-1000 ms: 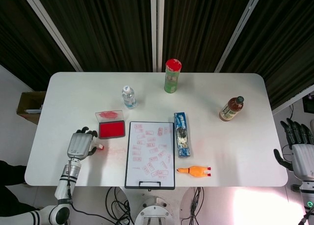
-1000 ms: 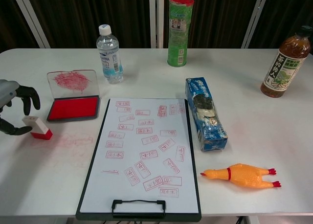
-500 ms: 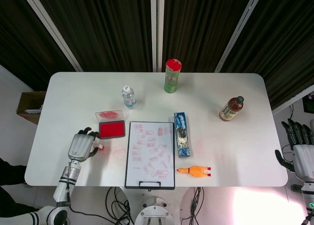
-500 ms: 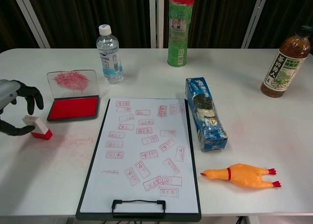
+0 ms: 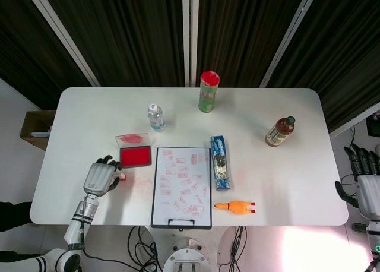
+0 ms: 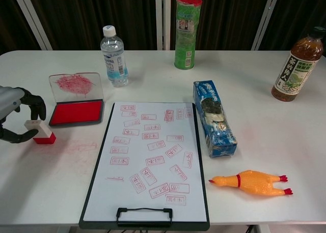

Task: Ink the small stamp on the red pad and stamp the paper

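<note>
The small white stamp with a red base [image 6: 41,132] stands on the table left of the open red ink pad [image 6: 76,112]. My left hand [image 6: 15,116] wraps it, the thumb against its near side and the dark fingers curled over its top. From the head view, the stamp [image 5: 121,176] pokes out to the right of the left hand [image 5: 101,177], just below the ink pad [image 5: 135,157]. The paper on the clipboard [image 6: 150,156] carries several red prints. My right hand [image 5: 367,189] hangs off the table's right edge, fingers apart and holding nothing.
Behind the pad stands a water bottle [image 6: 114,55], and a green can [image 6: 185,32] is at the back centre. A tea bottle [image 6: 296,70] is at the back right. A blue packet [image 6: 214,118] and a rubber chicken [image 6: 249,182] lie right of the clipboard.
My left hand has crept right and its fingers have closed in over the stamp, which now sits more upright. The right hand has barely moved.
</note>
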`<state>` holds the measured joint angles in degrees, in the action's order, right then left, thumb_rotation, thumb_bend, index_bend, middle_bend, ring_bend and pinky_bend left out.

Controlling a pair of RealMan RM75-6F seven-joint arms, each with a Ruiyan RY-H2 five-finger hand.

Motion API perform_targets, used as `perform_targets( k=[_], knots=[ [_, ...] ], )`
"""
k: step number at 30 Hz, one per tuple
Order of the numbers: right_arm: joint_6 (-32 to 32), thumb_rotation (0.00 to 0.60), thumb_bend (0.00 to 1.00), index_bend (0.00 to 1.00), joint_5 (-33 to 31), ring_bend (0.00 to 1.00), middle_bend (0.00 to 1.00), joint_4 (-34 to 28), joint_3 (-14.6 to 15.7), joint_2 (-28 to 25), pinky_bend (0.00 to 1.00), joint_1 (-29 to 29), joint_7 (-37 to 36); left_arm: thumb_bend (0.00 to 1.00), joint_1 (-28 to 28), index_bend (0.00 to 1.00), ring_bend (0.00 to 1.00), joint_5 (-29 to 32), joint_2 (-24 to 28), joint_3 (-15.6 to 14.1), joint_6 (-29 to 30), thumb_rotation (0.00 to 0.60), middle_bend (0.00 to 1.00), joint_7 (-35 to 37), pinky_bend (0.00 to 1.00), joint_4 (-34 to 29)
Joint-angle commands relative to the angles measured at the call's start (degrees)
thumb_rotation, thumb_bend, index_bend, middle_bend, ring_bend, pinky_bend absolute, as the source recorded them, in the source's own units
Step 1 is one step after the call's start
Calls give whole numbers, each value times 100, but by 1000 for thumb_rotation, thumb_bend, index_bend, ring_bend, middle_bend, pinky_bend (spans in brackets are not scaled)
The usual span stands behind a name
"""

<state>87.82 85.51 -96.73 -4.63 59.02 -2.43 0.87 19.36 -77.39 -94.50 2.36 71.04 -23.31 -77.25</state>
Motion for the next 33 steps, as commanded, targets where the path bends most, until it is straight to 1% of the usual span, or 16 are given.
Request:
perform_targets(
  k=[1, 6, 16, 29, 33],
  knots=[
    [-19, 600, 265, 0, 18, 0, 0, 13, 12, -19, 0, -3, 3, 333, 10, 461, 247, 15, 8, 3, -33, 600, 488, 16, 365, 10],
    [-166, 600, 222, 0, 52, 0, 0, 40, 92, -85, 0, -29, 70, 335, 15, 465, 247, 72, 7, 26, -82, 600, 491, 43, 362, 9],
    [-228, 600, 220, 0, -100, 0, 0, -64, 52, -103, 0, -38, 184, 335, 33, 483, 247, 133, 18, 51, -133, 600, 513, 13, 362, 2],
    [-255, 600, 220, 0, -98, 0, 0, -52, 75, -105, 0, -31, 154, 337, 45, 555, 273, 308, 22, 112, -233, 600, 579, 28, 368, -89],
    [-275, 600, 221, 0, -101, 0, 0, -33, 76, -94, 0, -39, 147, 355, 47, 573, 282, 383, 34, 148, -268, 600, 598, 88, 371, -139]
  ],
)
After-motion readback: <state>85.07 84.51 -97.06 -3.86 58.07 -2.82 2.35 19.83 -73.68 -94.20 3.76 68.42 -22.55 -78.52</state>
